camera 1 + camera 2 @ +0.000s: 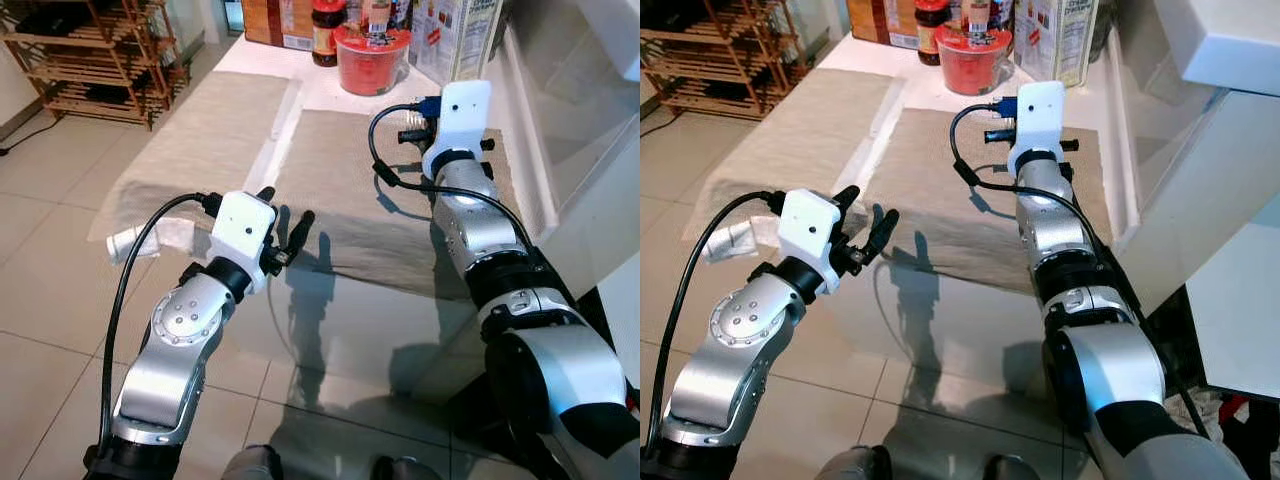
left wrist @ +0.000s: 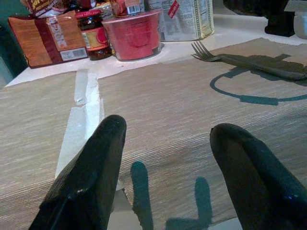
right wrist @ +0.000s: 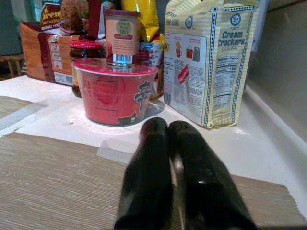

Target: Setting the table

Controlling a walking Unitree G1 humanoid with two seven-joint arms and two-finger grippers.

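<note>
Two beige placemats lie side by side on the table, the left placemat (image 1: 200, 140) and the right placemat (image 1: 350, 170). A metal fork (image 2: 225, 58) lies on the far part of the right placemat, tines toward the red bowl. My left gripper (image 1: 287, 205) hovers open over that mat's near edge, nothing between its fingers (image 2: 91, 177). My right arm reaches over the mat's far right side, its white wrist housing (image 1: 458, 115) above the fork's area. The right gripper (image 3: 167, 125) is shut, low over the mat, and points at the cracker bag; I see nothing held in it.
At the table's far end stand a red noodle bowl (image 1: 371, 60), a jar (image 1: 325, 30), a cream cracker bag (image 3: 211, 62) and other packets. A white counter (image 1: 580, 150) borders the right side. A wooden rack (image 1: 90, 60) stands back left. A crumpled white wrapper (image 1: 125, 243) lies at the left mat's near corner.
</note>
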